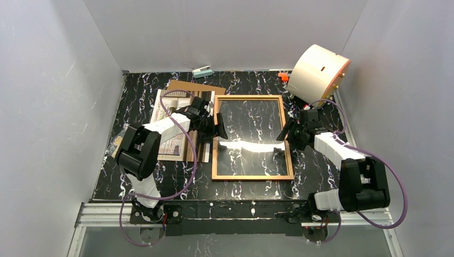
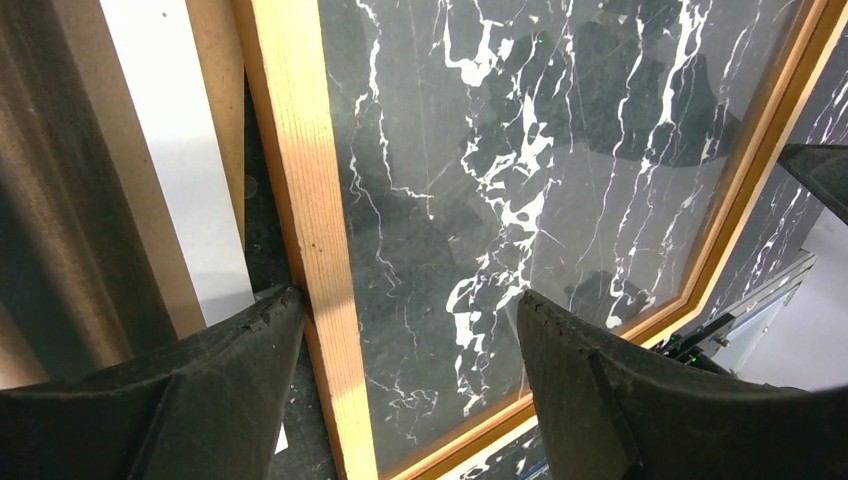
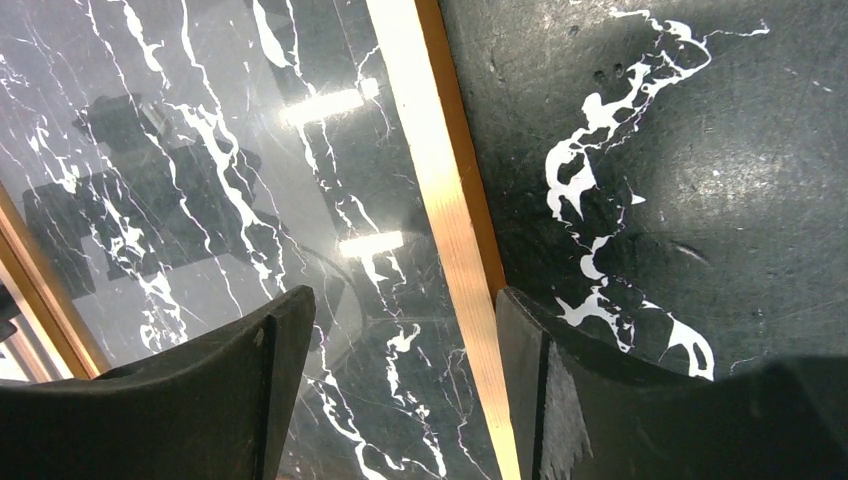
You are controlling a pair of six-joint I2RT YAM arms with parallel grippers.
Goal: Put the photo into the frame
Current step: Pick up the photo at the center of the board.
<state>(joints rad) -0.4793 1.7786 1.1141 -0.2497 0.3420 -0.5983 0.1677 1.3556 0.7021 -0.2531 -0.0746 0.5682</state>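
Observation:
The frame (image 1: pixel 251 98) of orange-brown wood lies flat in the middle of the black marble table, with a glossy clear sheet (image 1: pixel 249 126) inside it. The photo (image 1: pixel 165 113), with brown and beige stripes, lies left of the frame, partly under my left arm. My left gripper (image 1: pixel 218 131) is open, its jaws astride the frame's left rail (image 2: pixel 310 200): one finger (image 2: pixel 240 350) outside, the other (image 2: pixel 580 360) over the sheet. My right gripper (image 1: pixel 286 134) is open astride the right rail (image 3: pixel 440 180): one finger (image 3: pixel 270 340) over the sheet, one (image 3: pixel 535 340) outside.
A plain brown backing board (image 1: pixel 195 87) lies behind the photo. A cream round drum (image 1: pixel 318 72) leans at the back right, with a small orange thing (image 1: pixel 283 77) beside it. A small teal thing (image 1: pixel 203 72) sits at the back wall. Grey walls close in three sides.

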